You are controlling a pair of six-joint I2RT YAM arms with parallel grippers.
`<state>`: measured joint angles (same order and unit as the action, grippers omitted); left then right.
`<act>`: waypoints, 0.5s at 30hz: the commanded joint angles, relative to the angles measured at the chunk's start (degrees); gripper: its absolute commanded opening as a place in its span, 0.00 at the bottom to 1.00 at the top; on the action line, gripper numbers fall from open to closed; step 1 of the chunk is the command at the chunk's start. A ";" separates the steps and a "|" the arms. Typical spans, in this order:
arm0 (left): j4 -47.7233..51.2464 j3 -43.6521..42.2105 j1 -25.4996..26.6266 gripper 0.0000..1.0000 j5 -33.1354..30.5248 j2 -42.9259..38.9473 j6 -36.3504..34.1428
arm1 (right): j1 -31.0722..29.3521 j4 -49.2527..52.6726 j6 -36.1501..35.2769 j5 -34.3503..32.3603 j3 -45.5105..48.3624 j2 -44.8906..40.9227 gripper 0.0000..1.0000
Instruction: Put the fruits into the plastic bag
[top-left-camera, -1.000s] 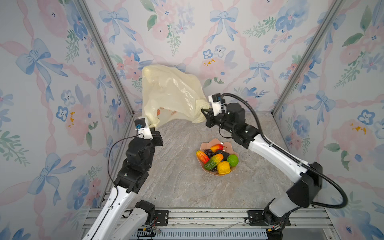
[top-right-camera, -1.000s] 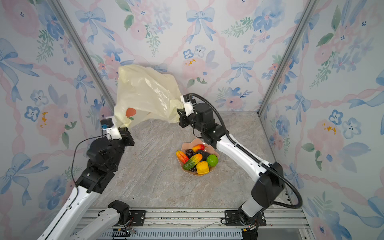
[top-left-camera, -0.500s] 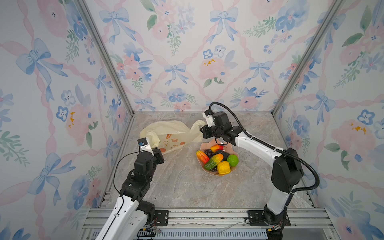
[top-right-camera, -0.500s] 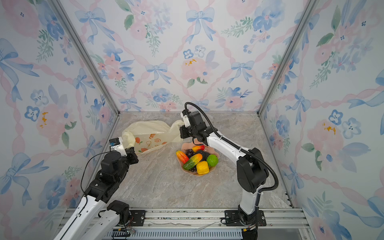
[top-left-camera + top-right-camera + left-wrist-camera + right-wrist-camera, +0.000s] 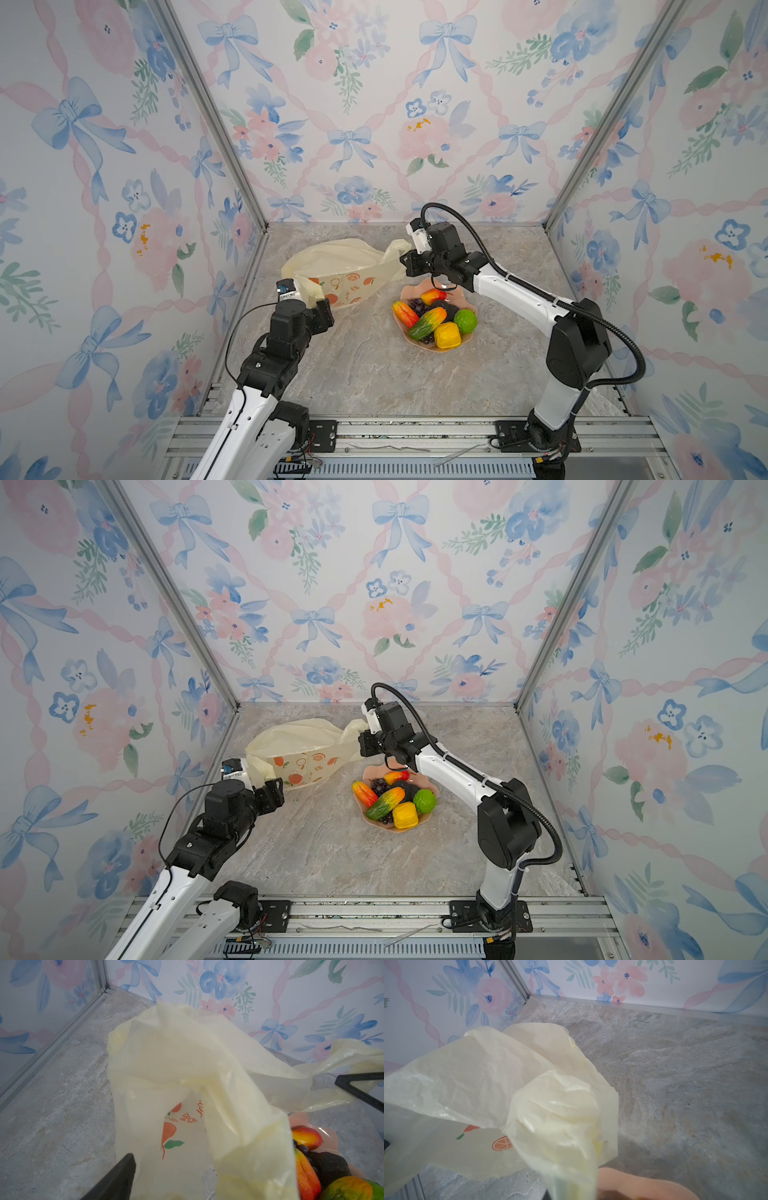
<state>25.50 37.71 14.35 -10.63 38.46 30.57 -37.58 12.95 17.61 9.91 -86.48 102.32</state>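
The plastic bag [image 5: 340,266] [image 5: 299,742] lies slumped on the table at the back left, pale yellow with orange prints. My right gripper [image 5: 405,266] [image 5: 361,746] is shut on the bag's right handle [image 5: 560,1126], just above the dish. My left gripper [image 5: 326,311] [image 5: 274,791] stands open at the bag's near left corner; the other handle [image 5: 239,1136] drapes loosely between its jaws and hides one finger. The fruits sit piled in the pink dish [image 5: 464,296]: lemon [image 5: 446,334], lime [image 5: 465,321], a mango [image 5: 403,313], the green-orange piece [image 5: 427,323], dark grapes [image 5: 415,305].
Flowered walls close in the table on three sides, with metal corner posts [image 5: 216,124] behind the bag. The left wall runs close beside the bag and my left arm. An aluminium rail [image 5: 395,432] borders the table's front edge.
Both arms came down from high up, and the bag that hung spread in the air now rests on the table. My left jaws opened and released their handle.
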 commanded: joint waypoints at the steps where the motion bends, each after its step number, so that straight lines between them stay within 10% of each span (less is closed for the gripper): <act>1: 5.29 3.90 -1.16 0.83 3.32 2.41 -0.08 | -1.97 2.99 -0.33 -1.17 -1.77 -2.33 0.00; 15: 21.75 15.81 -1.68 0.91 8.89 2.81 0.70 | -4.07 9.20 1.85 -3.16 -5.66 -2.05 0.00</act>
<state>40.97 54.06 13.08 -3.46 40.80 31.35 -40.73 19.99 18.24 7.29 -90.30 101.23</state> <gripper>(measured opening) 0.916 0.045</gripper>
